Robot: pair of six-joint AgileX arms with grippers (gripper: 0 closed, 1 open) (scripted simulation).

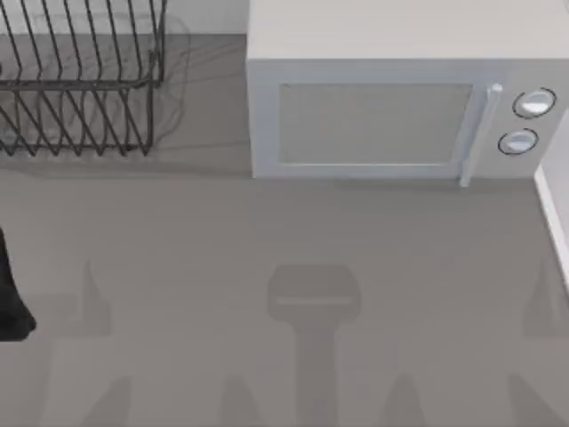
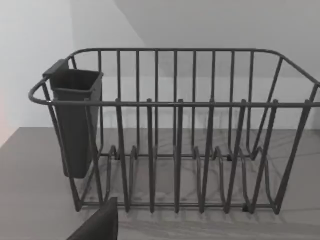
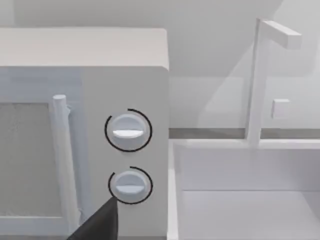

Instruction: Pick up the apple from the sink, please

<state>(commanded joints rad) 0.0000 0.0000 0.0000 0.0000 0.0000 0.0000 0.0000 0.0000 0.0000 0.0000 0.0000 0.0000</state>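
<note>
The apple is out of view. The white sink (image 3: 250, 200) lies just right of the microwave, and the part of its basin that shows holds nothing; its rim (image 1: 555, 213) runs along the table's right edge. A dark part of my right gripper (image 3: 100, 222) hangs in front of the microwave's lower knob (image 3: 130, 184), short of the sink. My left arm (image 1: 11, 298) is parked at the table's left edge, and a dark part of its gripper (image 2: 97, 225) faces the dish rack (image 2: 175, 145).
A white microwave (image 1: 382, 107) with its door closed stands at the back, between the rack and the sink. A white tap (image 3: 260, 75) rises behind the sink. The wire dish rack (image 1: 80, 80), with a dark cutlery cup (image 2: 75, 120), sits at the back left.
</note>
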